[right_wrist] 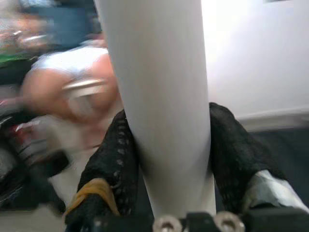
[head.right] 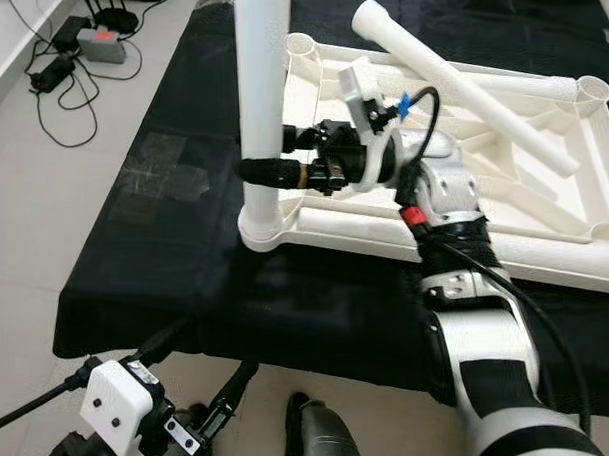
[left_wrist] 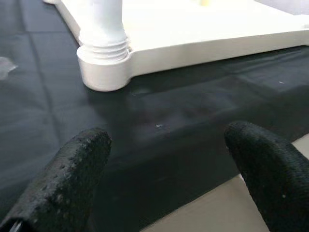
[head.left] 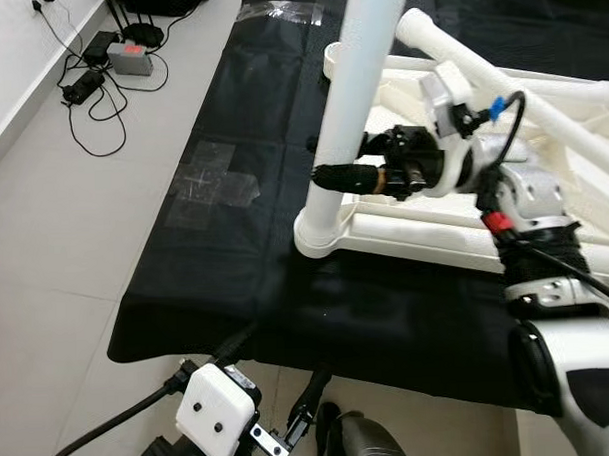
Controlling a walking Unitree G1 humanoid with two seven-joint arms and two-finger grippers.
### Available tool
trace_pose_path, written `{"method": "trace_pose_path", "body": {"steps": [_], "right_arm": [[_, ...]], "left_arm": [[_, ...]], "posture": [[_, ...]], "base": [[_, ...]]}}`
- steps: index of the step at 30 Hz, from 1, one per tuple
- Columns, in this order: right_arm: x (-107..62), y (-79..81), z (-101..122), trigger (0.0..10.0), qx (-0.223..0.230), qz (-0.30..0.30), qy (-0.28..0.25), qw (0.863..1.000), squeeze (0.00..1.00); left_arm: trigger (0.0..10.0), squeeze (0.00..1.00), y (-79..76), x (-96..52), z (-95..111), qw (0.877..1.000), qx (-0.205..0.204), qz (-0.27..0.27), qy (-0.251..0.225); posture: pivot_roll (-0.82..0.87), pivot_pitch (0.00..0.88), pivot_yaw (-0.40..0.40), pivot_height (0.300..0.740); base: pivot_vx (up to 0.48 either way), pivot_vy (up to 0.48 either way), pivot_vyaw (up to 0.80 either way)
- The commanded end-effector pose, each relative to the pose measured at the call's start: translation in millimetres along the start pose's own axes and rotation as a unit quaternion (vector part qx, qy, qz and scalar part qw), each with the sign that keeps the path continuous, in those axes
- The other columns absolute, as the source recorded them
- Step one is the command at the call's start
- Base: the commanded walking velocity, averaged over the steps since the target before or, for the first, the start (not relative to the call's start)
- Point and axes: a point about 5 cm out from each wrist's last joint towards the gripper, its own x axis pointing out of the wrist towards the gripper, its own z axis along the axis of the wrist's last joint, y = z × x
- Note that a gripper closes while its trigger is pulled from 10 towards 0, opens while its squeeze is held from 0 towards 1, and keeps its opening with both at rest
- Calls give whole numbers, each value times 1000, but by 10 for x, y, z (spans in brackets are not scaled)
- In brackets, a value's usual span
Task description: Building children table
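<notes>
A white table top [head.right: 543,170] lies upside down on a black cover [head.left: 233,190] spread over a raised table above the pale tiled floor [head.left: 55,257], its ribbed underside facing up. At its near-left corner a white table leg [head.left: 355,96] stands upright in the corner socket [head.left: 320,232], long axis vertical, its upper end running out of the frame. The right gripper [head.left: 345,175] reaches in from the right, low on the leg just above the socket, with its two black fingers clamped on either side of the tube; the right wrist view shows the fingers [right_wrist: 113,159] pressed against the round white shaft, which the head views give only from the side. A second leg [head.right: 459,77] lies loose across the table top, long axis slanting from the far left toward the near right. The left wrist view shows the threaded collar [left_wrist: 104,46] where the standing leg meets the socket, a detail the head views do not resolve. The left gripper [left_wrist: 169,164] hangs low at the cover's near edge, fingers apart and holding nothing. A power strip and cables [head.left: 114,60] lie by the far wall.
</notes>
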Motion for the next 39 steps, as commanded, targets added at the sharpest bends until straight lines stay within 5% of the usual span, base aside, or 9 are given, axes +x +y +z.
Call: {"method": "trace_pose_path", "body": {"steps": [1, 5, 15, 18, 21, 22, 35, 36, 39], "right_arm": [[-140, 35, -159, 0, 33, -119, 43, 991, 0], [-136, 485, -892, 0, 83, -386, 121, 911, 0], [499, 531, -1146, 0, 94, -329, 123, 932, 0], [502, 596, -1074, 10000, 87, -302, 130, 940, 0], [501, 628, -1026, 10000, 81, -277, 125, 949, 0], [494, 658, -961, 10000, 89, -228, 107, 964, 1000], [252, 43, -340, 10000, 23, 41, 70, 996, 1000], [265, -11, -251, 10000, 23, 69, 71, 995, 361], [280, -69, -66, 10000, 17, 140, 72, 987, 0]], "left_arm": [[8824, 0, -1, 4, -112, 1000, -11, -1, 15], [8745, 0, 97, 142, -285, 1000, -11, 4, 21], [8824, 0, 276, 429, -493, 1000, -6, 14, 23], [8745, 0, 254, 418, -476, 1000, -2, 16, 17], [8667, 0, 235, 401, -461, 1000, -1, 16, 14], [8706, 0, 205, 369, -435, 1000, -1, 15, 12], [8431, 0, -78, 21, -96, 1000, -15, -4, -15], [8353, 0, -103, -18, -52, 1000, -17, -4, -16], [8275, 0, -160, -87, 41, 1000, -20, -6, -18]], "posture": [[64, 123, -164, 740], [-18, 12, -136, 740], [17, 0, -154, 740], [14, 0, -149, 740], [14, 0, -147, 740], [17, 0, -142, 740], [102, 237, -128, 740], [104, 244, -128, 740], [118, 292, -125, 740]], "base": [[0, 0, 0], [0, 0, 0], [0, 0, 0], [0, 0, 0], [0, 0, 0], [0, 0, 0], [0, 0, 0], [0, 0, 0], [0, 0, 0]]}}
